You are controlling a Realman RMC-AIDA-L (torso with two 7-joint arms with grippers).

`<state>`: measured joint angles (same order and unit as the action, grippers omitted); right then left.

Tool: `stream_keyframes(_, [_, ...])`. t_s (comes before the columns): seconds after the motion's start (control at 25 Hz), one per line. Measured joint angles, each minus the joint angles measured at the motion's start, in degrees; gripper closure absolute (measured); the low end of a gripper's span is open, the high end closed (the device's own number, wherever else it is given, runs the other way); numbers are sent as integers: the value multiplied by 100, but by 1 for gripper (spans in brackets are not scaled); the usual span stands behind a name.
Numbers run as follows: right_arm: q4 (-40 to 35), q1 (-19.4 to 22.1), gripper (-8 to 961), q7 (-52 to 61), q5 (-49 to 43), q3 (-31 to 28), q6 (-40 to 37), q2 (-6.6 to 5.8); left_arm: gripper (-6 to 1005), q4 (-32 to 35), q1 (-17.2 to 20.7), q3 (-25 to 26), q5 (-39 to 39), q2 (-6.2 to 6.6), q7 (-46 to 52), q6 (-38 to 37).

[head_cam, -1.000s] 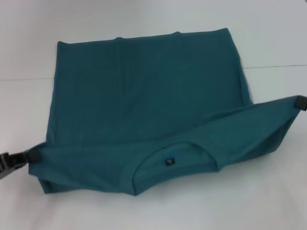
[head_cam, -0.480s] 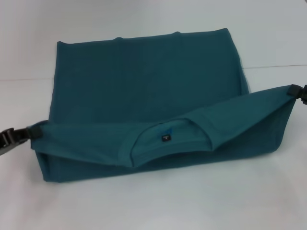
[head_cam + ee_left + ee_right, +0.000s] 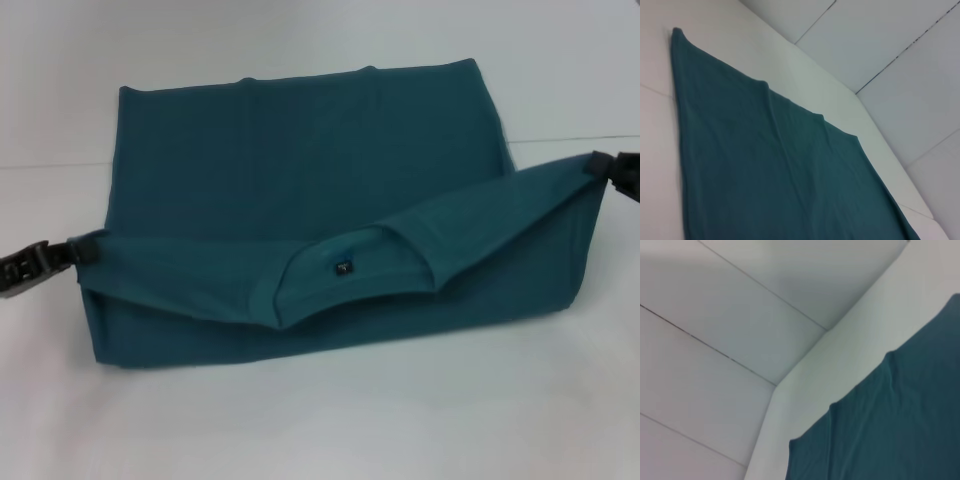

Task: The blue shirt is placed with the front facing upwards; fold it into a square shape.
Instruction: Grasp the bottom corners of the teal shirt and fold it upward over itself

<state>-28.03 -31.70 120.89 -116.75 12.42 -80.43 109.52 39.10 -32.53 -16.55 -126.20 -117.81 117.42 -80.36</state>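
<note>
Folding is midway: we lift the blue shirt (image 3: pixel 300 190), lying on the white table (image 3: pixel 320 420), by its collar-end corners, left gripper (image 3: pixel 62 255) and right gripper (image 3: pixel 603 168) each pinching cloth; next we carry that edge across to the far hem

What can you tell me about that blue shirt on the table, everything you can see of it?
The blue shirt is a teal, soft-looking cotton garment, already folded into a rough rectangle on the white table. Its near edge, with the round ribbed neck and a small dark label, is lifted and stretched across the flat part. The left gripper pinches one end of that edge and the right gripper the other, which hangs higher. Only plain fabric shows; no print is visible.
</note>
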Motion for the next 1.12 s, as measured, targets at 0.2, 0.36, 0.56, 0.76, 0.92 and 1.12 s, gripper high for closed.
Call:
stream_keyframes(0.2, [0, -118, 917, -85, 39, 9, 245, 52, 965, -78, -185, -16, -21, 30, -61, 235])
stream_keyframes(0.36, [0, -186, 917, -171, 39, 12, 457, 104, 965, -91, -277, -204, -14, 30, -71, 487])
stream_keyframes(0.56, [0, -225, 916, -247, 45, 16, 603, 145, 966, -190, -437, -307, -3, 56, -167, 735])
stream_keyframes(0.76, [0, -238, 917, -274, 55, 16, 696, 149, 966, -329, -600, -310, 0, 109, -317, 893])
stream_keyframes(0.92, [-1, -273, 916, -279, 57, 15, 795, 149, 966, -431, -710, -313, -1, 134, -375, 1078])
stream_keyframes(1.12, [-7, -340, 913, -297, 86, 10, 902, 149, 966, -445, -767, -315, -3, 140, -410, 1197])
